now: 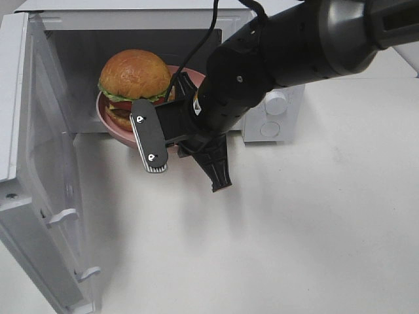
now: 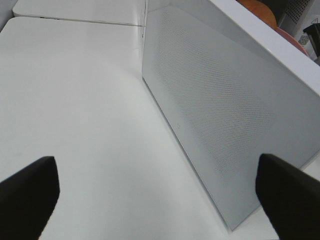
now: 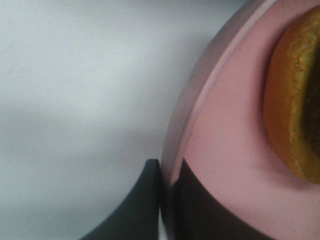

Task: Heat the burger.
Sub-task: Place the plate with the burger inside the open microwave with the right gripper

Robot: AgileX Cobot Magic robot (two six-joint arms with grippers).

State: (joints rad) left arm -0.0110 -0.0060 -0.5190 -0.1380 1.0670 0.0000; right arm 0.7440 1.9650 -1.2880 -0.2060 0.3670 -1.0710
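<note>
Starting at the left: the left gripper [image 2: 160, 200] hangs with its two dark fingertips [image 2: 30, 190] spread wide and nothing between them, low over the white table [image 2: 75, 100] just beside the outer face of the microwave door [image 2: 220, 120]. It shows up only in its own wrist view.

That door is swung fully open at the left side of the microwave [image 1: 131, 12]. Moving right, at the mouth of the cavity sits the burger [image 1: 134, 75], golden bun on top with green lettuce frilling out under it, on a round pink plate [image 1: 111, 123]. The plate's front rim pokes out past the cavity's sill. I can't tell whether it rests on the oven floor or hangs in the grip.

Now the right arm [image 1: 294, 46], reaching in from the right and across the middle. The right gripper [image 3: 169, 200] is clenched on the plate's rim, one dark finger above the lip and one below. The burger lies just past those fingers, further in on the plate and not touching them.

Furthest right, the microwave's control panel with its round knobs [image 1: 275, 103].

The count: one burger, one pink plate, one microwave, two knobs and two grippers, one slack and one gripping.
</note>
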